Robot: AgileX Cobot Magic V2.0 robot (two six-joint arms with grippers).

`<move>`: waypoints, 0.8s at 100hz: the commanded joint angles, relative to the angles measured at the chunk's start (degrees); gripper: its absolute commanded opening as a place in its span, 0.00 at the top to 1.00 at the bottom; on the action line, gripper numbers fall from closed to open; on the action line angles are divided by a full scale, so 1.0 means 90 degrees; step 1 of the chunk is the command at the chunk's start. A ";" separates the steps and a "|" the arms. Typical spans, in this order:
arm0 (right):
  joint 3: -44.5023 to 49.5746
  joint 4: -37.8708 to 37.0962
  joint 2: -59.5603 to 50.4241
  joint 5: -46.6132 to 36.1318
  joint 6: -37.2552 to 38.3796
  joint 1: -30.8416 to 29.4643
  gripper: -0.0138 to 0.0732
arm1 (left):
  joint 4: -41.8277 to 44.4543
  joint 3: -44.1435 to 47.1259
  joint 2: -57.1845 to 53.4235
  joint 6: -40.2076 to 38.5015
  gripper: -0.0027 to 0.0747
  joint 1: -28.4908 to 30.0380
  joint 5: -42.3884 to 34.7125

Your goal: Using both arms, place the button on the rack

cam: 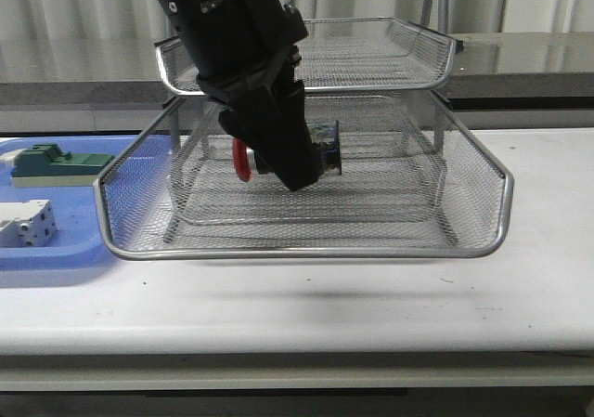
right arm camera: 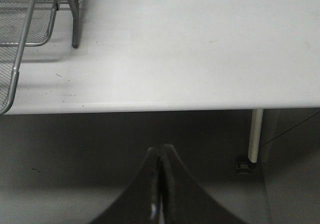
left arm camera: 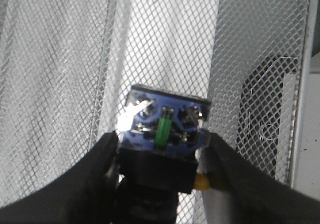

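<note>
My left gripper (cam: 295, 168) is shut on the button (cam: 325, 149), with the red cap (cam: 241, 162) pointing left and the blue contact block pointing right. It holds the button inside a slid-out tray of the silver wire-mesh rack (cam: 306, 250), just above the mesh floor. In the left wrist view the button (left arm camera: 165, 126) sits clamped between both black fingers (left arm camera: 95, 174), with rack mesh (left arm camera: 50, 84) behind it. My right gripper (right arm camera: 161, 151) is shut and empty, above and in front of the table's front edge, right of the rack corner (right arm camera: 20, 39). It does not show in the front view.
A blue plastic tray (cam: 56, 250) at the left holds a green block (cam: 56, 162) and a white terminal block (cam: 28, 224). The rack's top tray (cam: 408, 73) is behind the left arm. A table leg (right arm camera: 256, 134) stands near the right gripper.
</note>
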 commanded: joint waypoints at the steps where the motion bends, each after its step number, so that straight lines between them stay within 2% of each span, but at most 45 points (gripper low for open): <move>1: -0.0209 -0.0112 0.0048 -0.0382 -0.0004 0.0003 0.92 | -0.0196 -0.0170 -0.0329 -0.0064 0.62 -0.0044 -0.0197; 10: -0.0209 -0.0112 0.0048 -0.0382 -0.0004 0.0003 0.92 | -0.0196 -0.0170 -0.0329 -0.0064 0.37 -0.0044 -0.0197; 20: -0.0209 -0.0112 0.0048 -0.0382 -0.0004 0.0003 0.92 | -0.0196 -0.0170 -0.0329 -0.0064 0.23 -0.0044 -0.0197; 59: -0.0209 -0.0112 0.0048 -0.0382 -0.0004 0.0003 0.92 | -0.0219 -0.0321 -0.0734 -0.0132 0.23 -0.0044 -0.0067; 80: -0.0209 -0.0112 0.0048 -0.0382 -0.0004 0.0003 0.92 | -0.0043 -0.0321 -0.1530 -0.0653 0.24 0.0163 0.0022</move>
